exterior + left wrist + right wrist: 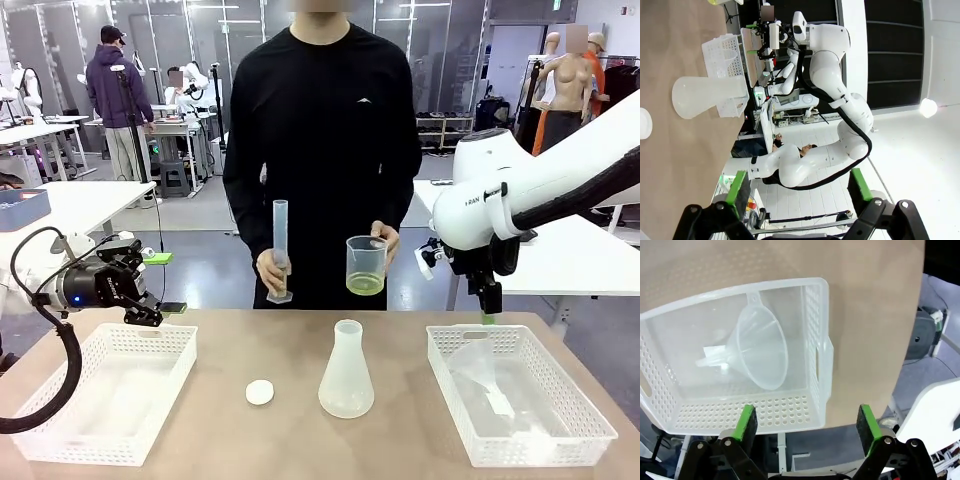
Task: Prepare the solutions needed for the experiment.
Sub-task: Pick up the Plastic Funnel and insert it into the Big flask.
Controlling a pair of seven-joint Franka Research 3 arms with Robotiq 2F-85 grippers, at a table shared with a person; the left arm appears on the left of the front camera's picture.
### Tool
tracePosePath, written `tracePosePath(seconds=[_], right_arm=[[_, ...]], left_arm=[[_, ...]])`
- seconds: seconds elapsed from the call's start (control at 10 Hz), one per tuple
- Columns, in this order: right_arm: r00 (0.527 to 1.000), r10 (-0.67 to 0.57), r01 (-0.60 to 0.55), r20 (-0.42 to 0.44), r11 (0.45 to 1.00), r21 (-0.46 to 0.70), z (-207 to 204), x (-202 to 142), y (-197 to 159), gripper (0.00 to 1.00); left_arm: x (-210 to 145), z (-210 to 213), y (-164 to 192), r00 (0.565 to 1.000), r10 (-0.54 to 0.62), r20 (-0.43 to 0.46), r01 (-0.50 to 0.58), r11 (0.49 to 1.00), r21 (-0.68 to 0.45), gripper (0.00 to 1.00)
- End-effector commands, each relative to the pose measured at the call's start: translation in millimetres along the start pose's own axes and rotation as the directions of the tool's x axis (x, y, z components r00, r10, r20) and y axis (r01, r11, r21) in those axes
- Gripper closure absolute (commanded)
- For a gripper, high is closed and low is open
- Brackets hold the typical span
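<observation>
In the front view, a person in a black top stands at the far side of the tan wooden table. One hand holds a tall translucent plastic measuring cylinder upright, and the other hand holds a clear plastic beaker. A shallow layer of pale yellow-green clear solution lies at the beaker's bottom, above the table's far edge. On the table in front of the person stands a translucent white conical flask, with a small white round cap near it on the picture's left. A white perforated plastic basket sits at the left and a second white perforated basket at the right. The left gripper hangs over the first basket's far corner, fingers spread with nothing between them. The right gripper points down over the second basket's far rim; from here I cannot tell how its fingers stand. In the left wrist view, the left gripper has its green pads wide apart and grips nothing. Beyond it the flask, the cap and the far basket show sideways, with the white right arm behind. In the right wrist view, the right gripper also stands wide and bare above the basket, where a translucent plastic funnel lies on its side.
</observation>
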State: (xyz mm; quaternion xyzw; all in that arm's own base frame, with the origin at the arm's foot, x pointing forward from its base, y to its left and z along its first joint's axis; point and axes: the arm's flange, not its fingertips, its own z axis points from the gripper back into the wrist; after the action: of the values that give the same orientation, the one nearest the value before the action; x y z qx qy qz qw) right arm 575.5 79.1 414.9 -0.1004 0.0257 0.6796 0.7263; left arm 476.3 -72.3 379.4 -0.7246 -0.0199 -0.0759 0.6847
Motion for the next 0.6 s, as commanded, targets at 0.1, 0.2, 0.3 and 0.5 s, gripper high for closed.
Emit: tracePosePath(seconds=[0.1, 0.2, 0.3, 0.5], right_arm=[[0.993, 0.075, -0.086, 0.095, 0.991, 0.107, -10.5, 2.8, -5.0, 0.0], [0.989, 0.11, -0.122, 0.102, 0.986, 0.117, -13.4, 4.0, -3.8, 0.0], [0.983, 0.136, -0.152, 0.121, 0.979, 0.135, -17.1, 4.9, -2.8, 0.0], [0.98, 0.148, -0.172, 0.135, 0.968, 0.185, -25.2, 7.1, -1.9, 0.0]], left_arm=[[-0.6, -0.4, -2.1, 1.0, 0.004, 0.006, -0.004, 1.0, -0.008, 0.0], [-0.6, -0.4, -2.1, 1.0, 0.004, 0.006, -0.004, 1.0, -0.008, 0.0], [-0.6, -0.4, -2.1, 1.0, 0.004, 0.006, -0.004, 1.0, -0.008, 0.0], [-0.6, -0.4, -2.1, 1.0, 0.004, 0.006, -0.004, 1.0, -0.008, 0.0]])
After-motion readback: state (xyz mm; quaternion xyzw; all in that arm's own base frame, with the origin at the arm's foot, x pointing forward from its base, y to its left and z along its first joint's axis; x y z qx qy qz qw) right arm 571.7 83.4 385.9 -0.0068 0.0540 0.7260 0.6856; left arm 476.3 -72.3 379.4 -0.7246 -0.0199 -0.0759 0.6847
